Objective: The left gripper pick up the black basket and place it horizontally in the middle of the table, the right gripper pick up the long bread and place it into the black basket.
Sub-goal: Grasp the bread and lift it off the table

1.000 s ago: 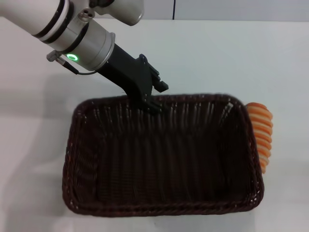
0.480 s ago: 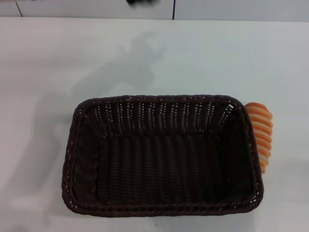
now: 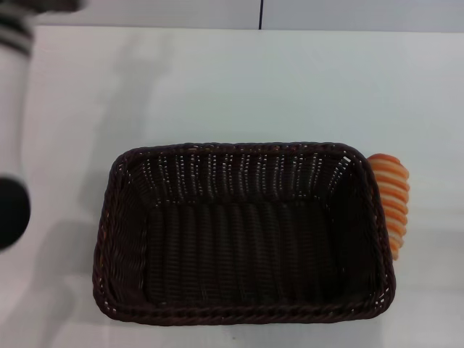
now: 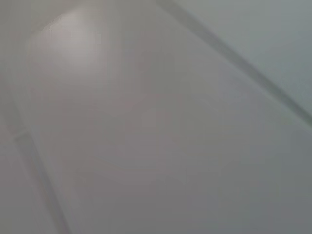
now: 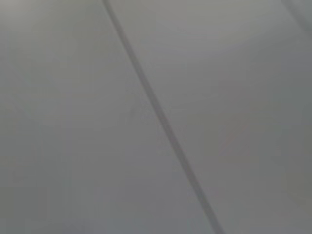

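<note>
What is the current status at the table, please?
Left arm at table's left edge, hand unseen. Right hand out of view. Black basket centred, empty. Long bread outside, against its right end.

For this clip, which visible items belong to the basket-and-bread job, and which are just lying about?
Job items:
- large dark brown-black woven wicker basket, empty
- orange and cream striped long bread, on the table against the basket's right end
- plain white table
- left arm at the left edge; its end effector is out of view

Lying about:
- nothing else visible
</note>
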